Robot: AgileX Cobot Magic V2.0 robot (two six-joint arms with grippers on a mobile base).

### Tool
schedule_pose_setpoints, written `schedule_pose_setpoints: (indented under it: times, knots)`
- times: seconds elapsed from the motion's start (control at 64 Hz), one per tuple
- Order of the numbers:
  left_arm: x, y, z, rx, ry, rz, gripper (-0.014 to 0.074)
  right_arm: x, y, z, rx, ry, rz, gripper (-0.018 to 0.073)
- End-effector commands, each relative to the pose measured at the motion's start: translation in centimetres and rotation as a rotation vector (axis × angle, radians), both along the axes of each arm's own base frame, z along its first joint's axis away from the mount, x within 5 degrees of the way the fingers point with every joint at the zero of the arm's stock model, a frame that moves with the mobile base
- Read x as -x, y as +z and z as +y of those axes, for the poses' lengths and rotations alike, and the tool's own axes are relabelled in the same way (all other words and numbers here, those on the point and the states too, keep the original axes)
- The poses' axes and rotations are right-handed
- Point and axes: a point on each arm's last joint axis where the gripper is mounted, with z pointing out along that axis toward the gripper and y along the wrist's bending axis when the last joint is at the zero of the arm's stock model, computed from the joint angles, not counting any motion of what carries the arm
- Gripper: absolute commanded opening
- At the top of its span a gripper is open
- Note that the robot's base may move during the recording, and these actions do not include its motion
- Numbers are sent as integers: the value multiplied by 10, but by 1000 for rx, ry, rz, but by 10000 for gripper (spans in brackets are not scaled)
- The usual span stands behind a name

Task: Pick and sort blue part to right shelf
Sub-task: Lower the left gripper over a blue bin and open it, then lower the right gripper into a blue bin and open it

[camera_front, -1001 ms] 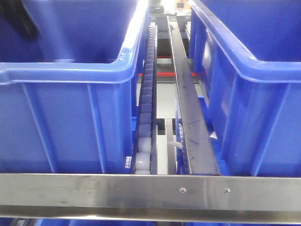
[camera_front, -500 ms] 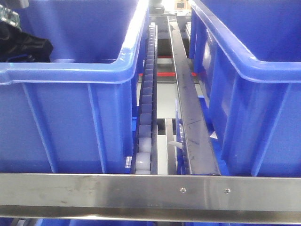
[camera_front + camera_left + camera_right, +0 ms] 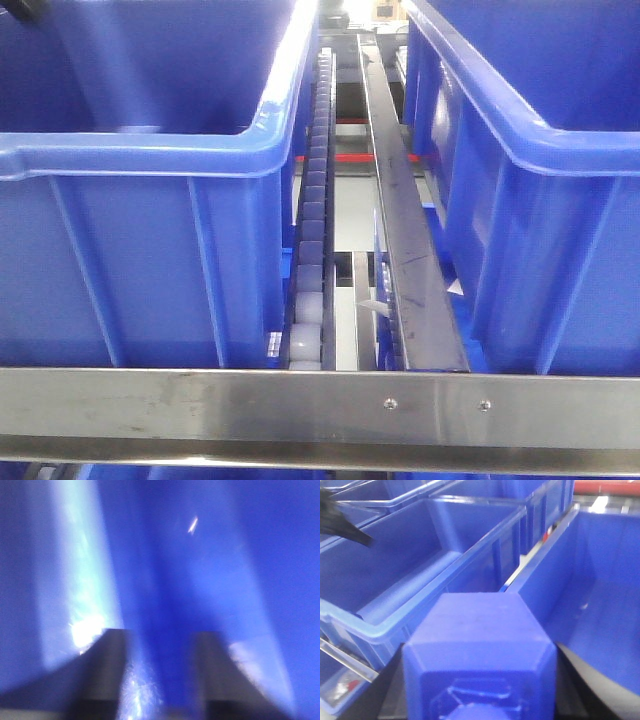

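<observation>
The blue part [image 3: 479,650], a hexagonal block, fills the lower middle of the right wrist view. My right gripper [image 3: 479,685] is shut on it, with dark fingers [image 3: 390,692] showing at both sides. It hangs above the gap between blue bins. In the blurred left wrist view, my left gripper [image 3: 162,672] is open with nothing between its dark fingers [image 3: 110,672], close over a blue bin surface. A dark bit of the left arm [image 3: 20,8] shows in the front view's top left corner. The right gripper does not show in the front view.
Two large blue bins stand left [image 3: 150,150] and right [image 3: 520,130] in the front view, with a roller track [image 3: 310,250] and a steel rail [image 3: 400,230] between them. A steel bar [image 3: 320,405] runs across the front. The right wrist view shows several blue bins [image 3: 410,555].
In the front view the dark left arm, inside the left bin's upper left half a second ago, has risen almost out of frame. The bins have not moved.
</observation>
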Motion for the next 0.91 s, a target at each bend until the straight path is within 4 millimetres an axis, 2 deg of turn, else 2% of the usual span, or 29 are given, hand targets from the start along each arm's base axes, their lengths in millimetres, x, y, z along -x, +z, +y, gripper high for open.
schedule_pose_setpoints:
  times: [0.0, 0.141, 0.266, 0.344, 0.469, 0.641, 0.891]
  knots:
    - [26, 29, 4, 41, -5, -140, 120, -11, 28, 7, -54, -1, -59, 295]
    - [68, 36, 13, 52, -9, -213, 125, -39, 46, 23, -6, -18, 31, 294]
    - [102, 33, 21, 55, -14, -265, 125, -78, 59, 34, 74, -101, 172, 295]
    - [122, 32, 25, 61, -15, -300, 125, -102, 64, 32, 113, -181, 263, 295]
    - [150, 29, 31, 73, -16, -362, 125, -141, 63, 16, 163, -336, 433, 295]
    - [181, 27, 38, 87, -17, -445, 125, -193, 43, -6, 232, -449, 566, 295]
    - [199, 20, 40, 129, -29, -458, 125, -254, -16, -2, 300, -435, 687, 295]
